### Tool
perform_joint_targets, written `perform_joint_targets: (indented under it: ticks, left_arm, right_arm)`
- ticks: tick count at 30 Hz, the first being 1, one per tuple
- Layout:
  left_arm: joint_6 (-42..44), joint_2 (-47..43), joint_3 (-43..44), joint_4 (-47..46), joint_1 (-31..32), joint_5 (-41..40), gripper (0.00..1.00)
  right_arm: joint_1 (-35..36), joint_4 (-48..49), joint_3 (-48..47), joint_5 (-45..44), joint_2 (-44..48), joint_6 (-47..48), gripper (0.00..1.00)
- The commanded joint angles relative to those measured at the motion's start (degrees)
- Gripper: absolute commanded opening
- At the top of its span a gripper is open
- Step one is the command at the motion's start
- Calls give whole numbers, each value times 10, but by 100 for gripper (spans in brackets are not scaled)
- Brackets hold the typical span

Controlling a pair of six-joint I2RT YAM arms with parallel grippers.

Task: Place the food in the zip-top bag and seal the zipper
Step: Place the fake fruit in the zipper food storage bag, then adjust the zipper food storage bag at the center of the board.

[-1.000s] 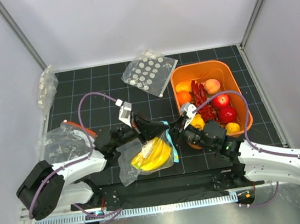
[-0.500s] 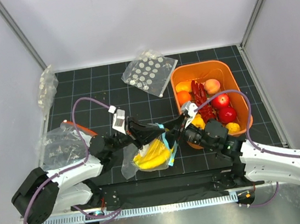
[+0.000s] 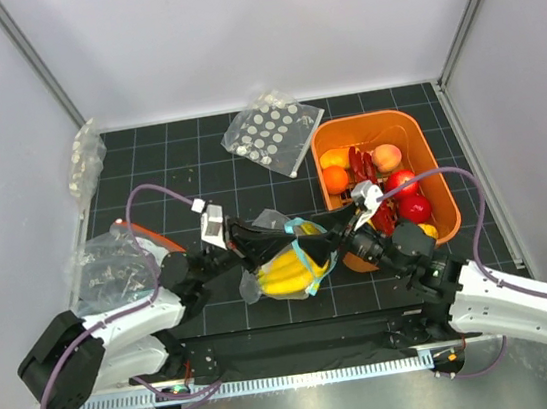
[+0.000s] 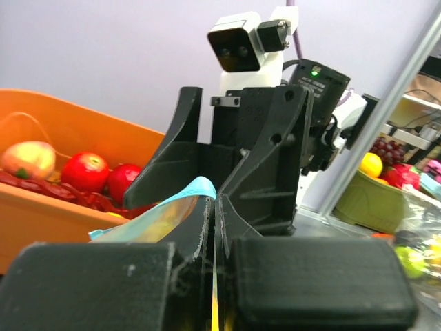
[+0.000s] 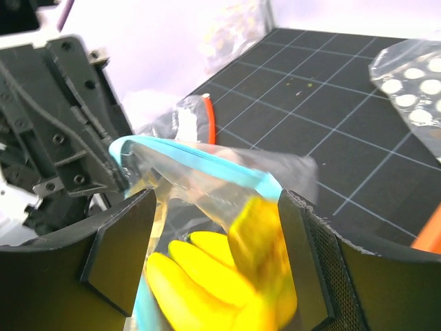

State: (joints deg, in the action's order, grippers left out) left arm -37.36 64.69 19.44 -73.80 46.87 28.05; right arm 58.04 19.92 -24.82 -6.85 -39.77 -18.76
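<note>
Pinching with the left pincer [image 4: 212,231], jaws clenched flat on the mouth edge of the clear crinkly plastic bag [image 3: 260,289], right at its light-blue zip strip [image 5: 207,163]. Standing released with the right pincer [image 5: 215,256], jaws spread wide on either side of the bag's mouth and gripping nothing. Facing each other closely, pincer to pincer. Holding the yellow toy banana bunch [image 3: 287,271] inside the bag, between both pincers, near the front middle of the black gridded worktop [image 3: 188,170]. Showing red toy apples [image 3: 414,209] in the orange plastic tub [image 3: 416,140] just right of the bag, and a clear bag with white dots [image 3: 272,134] lying well behind.
</note>
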Motion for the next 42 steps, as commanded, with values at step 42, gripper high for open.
perform_joint_targets:
  ticks: [42]
  left_arm:
    - [178,-272,-51,125,26,-134,0]
  right_arm:
    - [-4,-173,-205,60,-279,-160,43]
